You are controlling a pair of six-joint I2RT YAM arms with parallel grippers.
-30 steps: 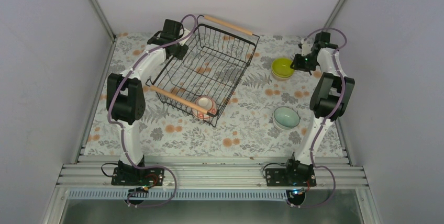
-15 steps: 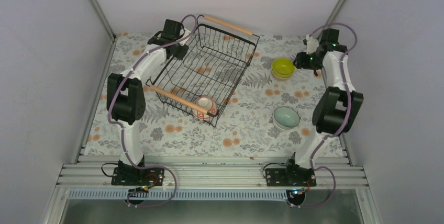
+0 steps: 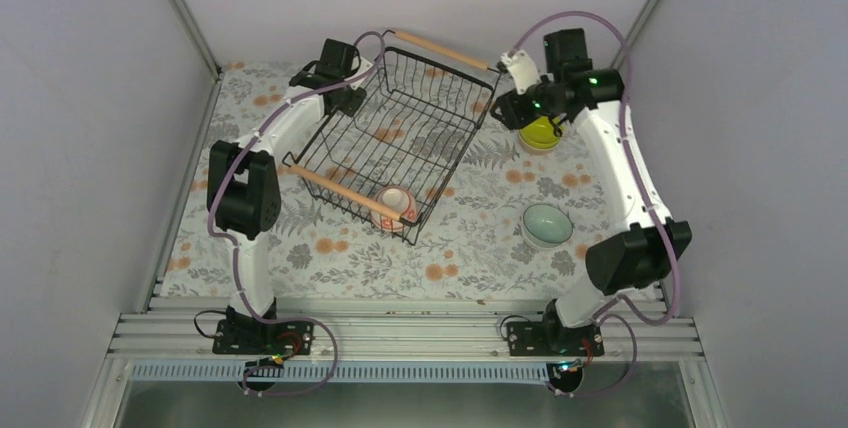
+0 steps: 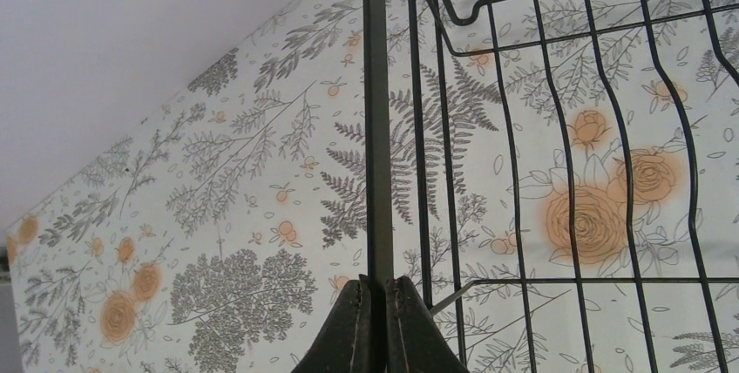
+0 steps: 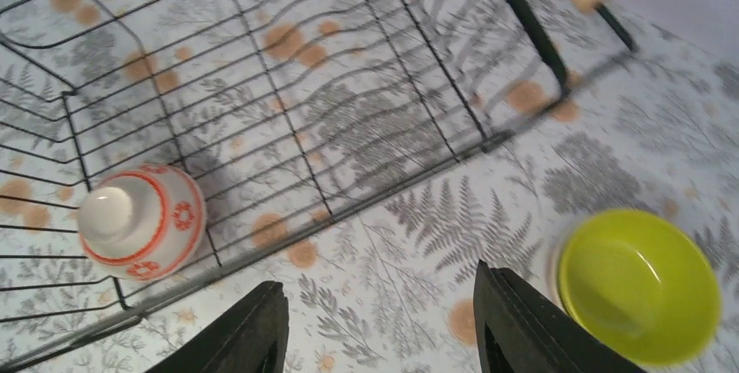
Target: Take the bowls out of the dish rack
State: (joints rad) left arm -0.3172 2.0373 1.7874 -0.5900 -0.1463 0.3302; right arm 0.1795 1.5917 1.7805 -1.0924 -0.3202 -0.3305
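The black wire dish rack (image 3: 455,153) sits in the upper middle of the top view on a white floral cloth (image 3: 330,258) printed with grey ferns and orange roses. The cloth covers the table between plain pale grey walls (image 3: 90,98), and an aluminium rail (image 3: 400,333) along the bottom edge carries both arm bases. The rack's long axis runs diagonally, from the wooden handle (image 3: 345,193) at centre left up and rightwards to the second handle (image 3: 440,49) near the top. A patterned bowl (image 3: 392,200) with red-orange markings lies inside, in the corner by the lower handle. In the right wrist view its white foot ring faces the camera, so it is tipped over or upside down; I cannot tell which. The left claw (image 3: 345,98) is about midway along the rack's left long side, pinched tight on a rim wire. The right claw (image 3: 505,113) hangs just off the upper-right corner, its jaws apart with nothing between them, well apart from the patterned bowl. Just right of it a yellow-green bowl (image 3: 541,134) stands upright on the cloth. A mint bowl (image 3: 547,224) stands upright at lower right, also outside the rack.
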